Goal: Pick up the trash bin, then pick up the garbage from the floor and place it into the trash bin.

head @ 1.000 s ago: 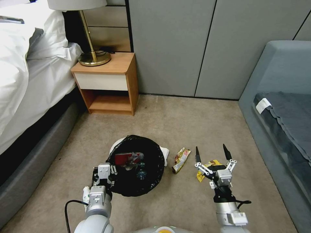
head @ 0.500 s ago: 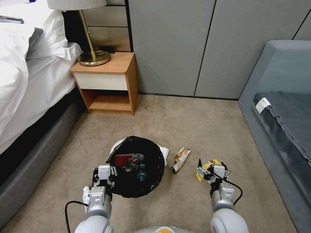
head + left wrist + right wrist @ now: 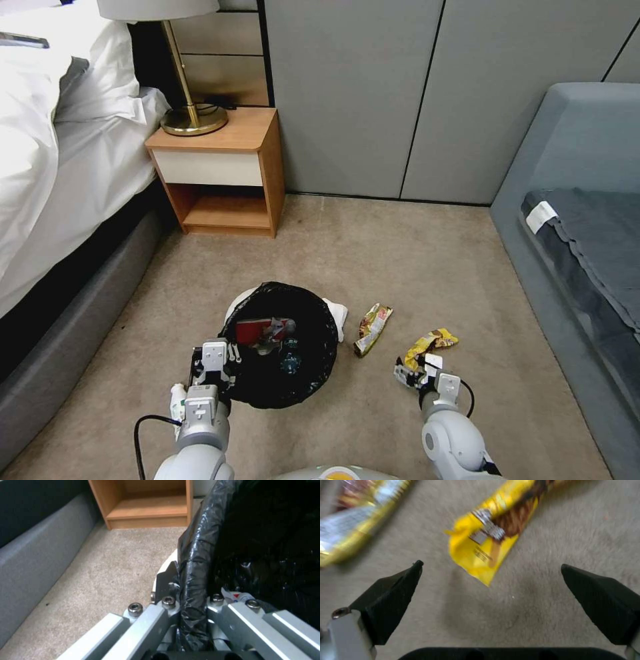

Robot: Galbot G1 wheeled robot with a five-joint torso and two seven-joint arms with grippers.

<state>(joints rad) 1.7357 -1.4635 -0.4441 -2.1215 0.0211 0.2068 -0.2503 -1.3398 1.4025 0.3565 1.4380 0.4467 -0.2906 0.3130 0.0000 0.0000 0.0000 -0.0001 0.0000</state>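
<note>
While the left gripper clamps the trash bin rim, the right gripper – fingers spread – hangs beside a yellow wrapper on the carpet.

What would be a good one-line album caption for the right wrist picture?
Open right gripper poised above a yellow snack wrapper lying on the carpet.

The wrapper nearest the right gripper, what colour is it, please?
Yellow with brown print, clearest in the right wrist view.

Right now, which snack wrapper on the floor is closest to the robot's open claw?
The yellow wrapper, just ahead of the right gripper; the brown-gold wrapper lies nearer the trash bin.
</note>
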